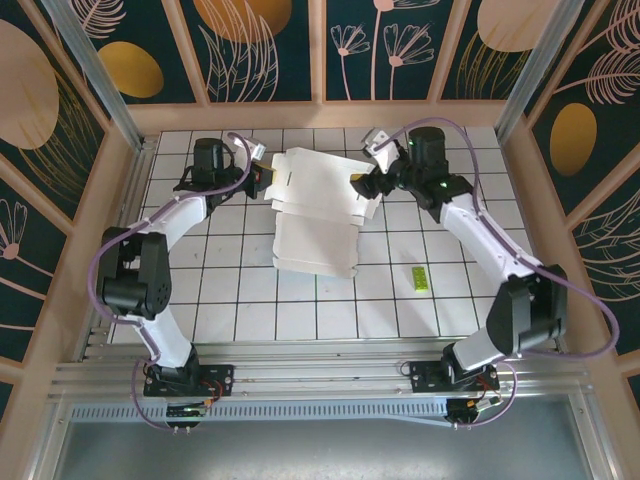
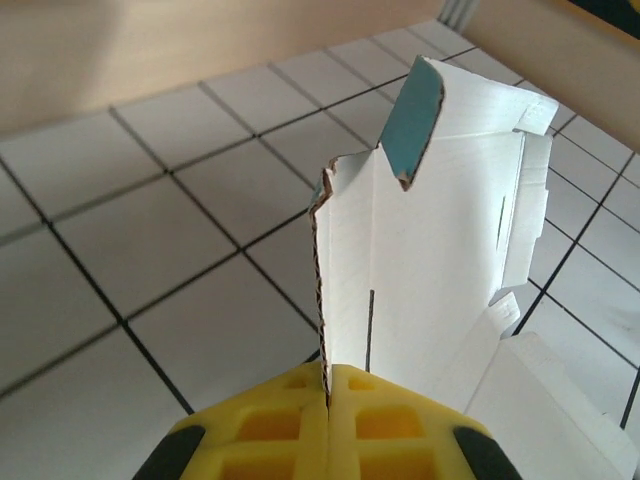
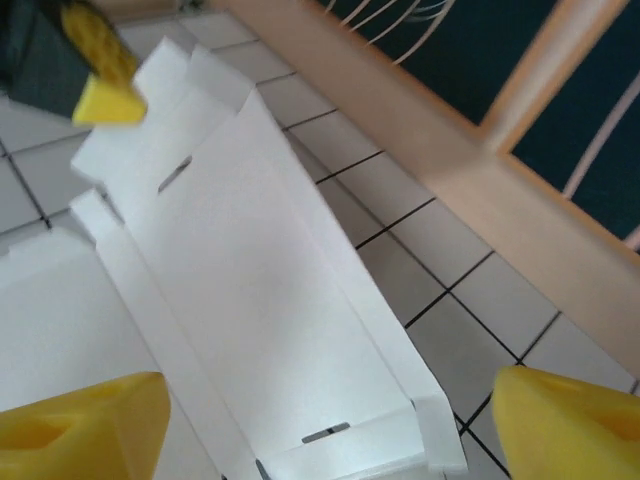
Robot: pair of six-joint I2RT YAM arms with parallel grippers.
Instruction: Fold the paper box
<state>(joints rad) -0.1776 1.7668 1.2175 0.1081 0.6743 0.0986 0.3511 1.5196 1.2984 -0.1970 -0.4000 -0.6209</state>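
The paper box [image 1: 315, 205] lies unfolded, white side up, at the back middle of the tiled floor, its far panel raised off the tiles. My left gripper [image 1: 262, 178] is shut on its left edge. In the left wrist view the yellow fingers [image 2: 280, 420] pinch the corrugated edge of the paper box [image 2: 440, 230], and one flap [image 2: 415, 120] shows its teal side. My right gripper [image 1: 368, 185] stands open at the sheet's right end. In the right wrist view its fingertips [image 3: 80, 430] straddle the paper box [image 3: 250, 280] without touching it.
A small yellow-green slip [image 1: 421, 278] lies on the tiles to the right of the sheet. The wooden back wall [image 3: 480, 170] runs close behind the raised panel. Metal posts and painted panels enclose the floor on three sides.
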